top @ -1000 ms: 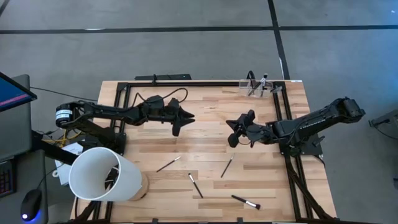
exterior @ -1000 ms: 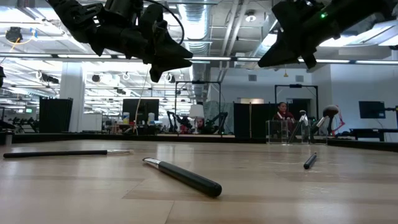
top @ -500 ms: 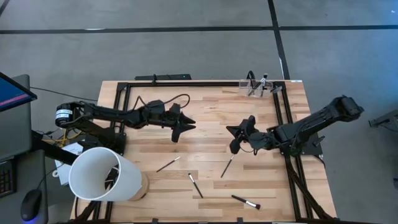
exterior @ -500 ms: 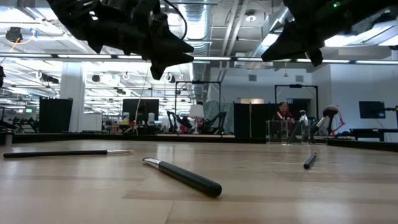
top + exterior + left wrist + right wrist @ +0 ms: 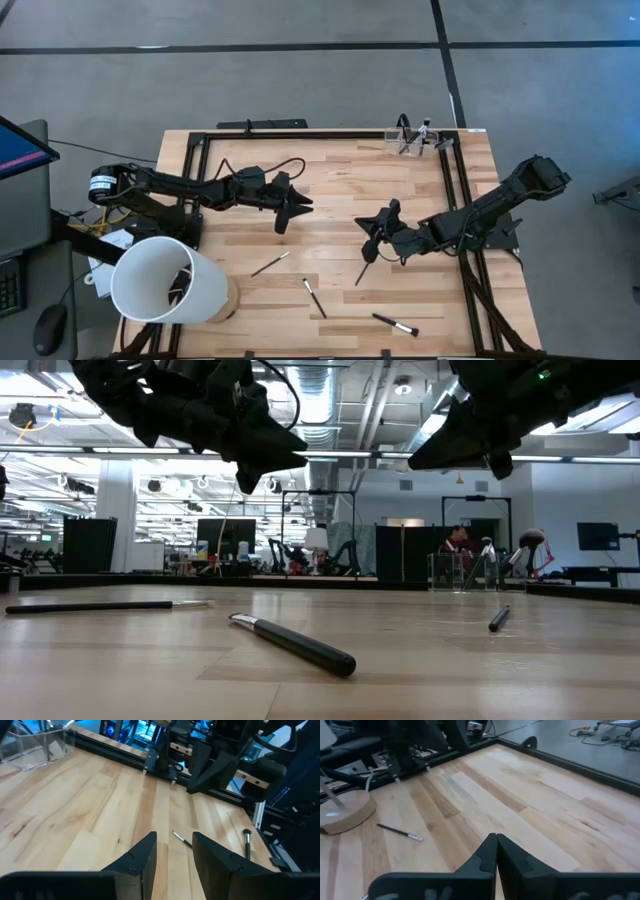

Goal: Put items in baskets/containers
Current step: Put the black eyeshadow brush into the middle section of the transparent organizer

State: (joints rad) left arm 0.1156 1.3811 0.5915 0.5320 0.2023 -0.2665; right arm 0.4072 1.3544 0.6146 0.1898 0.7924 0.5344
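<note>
Four loose makeup brushes lie on the wooden worktop (image 5: 330, 170) toward its near edge: one slim brush (image 5: 270, 264) lies nearest the big white tub (image 5: 165, 280), a second brush (image 5: 365, 268) lies slanted just below the right gripper (image 5: 372, 238), a third brush (image 5: 314, 298) lies between them and closer to the edge, and a fourth brush with a dark tip (image 5: 396, 325) lies nearest the front. The white tub stands upright at the left front corner, on a round wooden base, its mouth open to the camera above. At the far right corner stands the small clear holder (image 5: 412, 140), with a few brushes already upright inside it. Black rails frame the worktop on the far side and on both flanks. Nothing lies between either gripper and the loose brushes.

From the left, the left arm stretches out low over the middle of the worktop, and its left gripper (image 5: 284, 203) hangs above bare wood with the fingers parted and nothing between them. The right arm reaches in from the right rail, bent down toward the front; its gripper is clenched tight on nothing, fingers pressed together, poised above the top end of the slanted brush.
</note>
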